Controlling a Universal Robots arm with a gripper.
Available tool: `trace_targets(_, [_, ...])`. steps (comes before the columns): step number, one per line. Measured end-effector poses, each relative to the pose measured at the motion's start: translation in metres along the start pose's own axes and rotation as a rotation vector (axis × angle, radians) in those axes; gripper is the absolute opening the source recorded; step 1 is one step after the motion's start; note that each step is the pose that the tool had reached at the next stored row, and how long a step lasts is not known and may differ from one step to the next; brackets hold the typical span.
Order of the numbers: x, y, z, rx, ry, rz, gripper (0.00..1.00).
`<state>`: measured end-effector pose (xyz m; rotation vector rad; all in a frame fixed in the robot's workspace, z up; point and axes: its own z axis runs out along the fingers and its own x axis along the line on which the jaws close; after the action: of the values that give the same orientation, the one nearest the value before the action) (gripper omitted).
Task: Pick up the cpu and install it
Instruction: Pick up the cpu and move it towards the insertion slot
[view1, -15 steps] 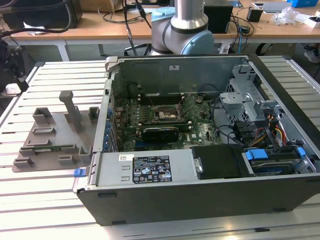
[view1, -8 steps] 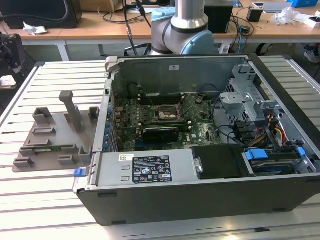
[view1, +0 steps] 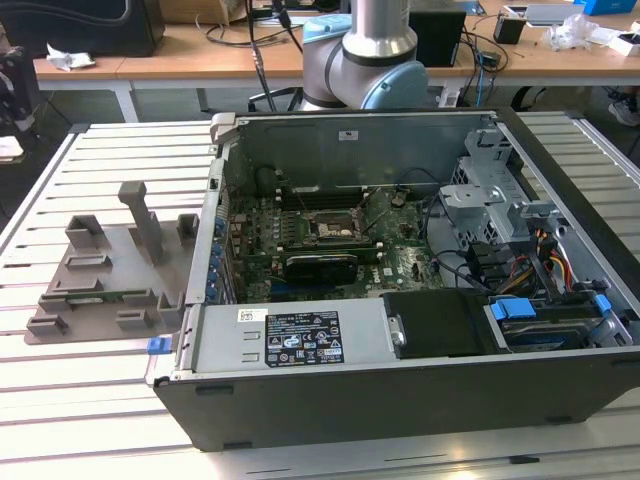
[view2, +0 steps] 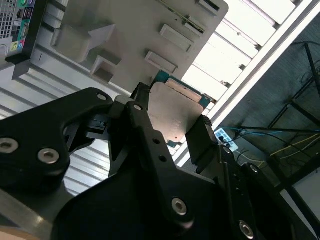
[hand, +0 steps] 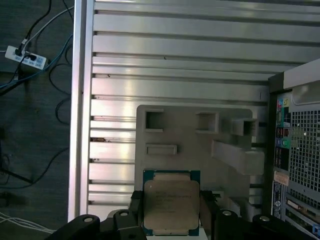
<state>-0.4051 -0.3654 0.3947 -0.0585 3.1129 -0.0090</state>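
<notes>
The cpu (hand: 171, 197), pinched edgewise between the tool's (hand: 171, 209) half-open fingers, hangs above the holder tray (hand: 200, 150). That thin grip could slip and tilt it.

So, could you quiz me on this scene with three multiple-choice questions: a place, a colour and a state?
1. Where is the cpu? A in the socket B in the gripper C on the floor
2. What colour is the tray? A red B grey C yellow
3. The case is: A open B shut C upside down
Answers: B, the gripper clamps it in both wrist views; B, plain grey; A, its board shows in the exterior view.
</notes>
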Motion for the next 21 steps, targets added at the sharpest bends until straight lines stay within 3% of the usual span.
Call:
trace_targets(11, [-0.0007,-0.0002,-0.0253,0.0,0.0,0.0,0.54])
trace_targets(16, [-0.0011,-0.0003,-0.0406,0.0,-0.0001,0.0,0.54])
trace_targets(21, [-0.0014,-0.0003,-0.0502,0.0,-0.0001,0.0,0.54])
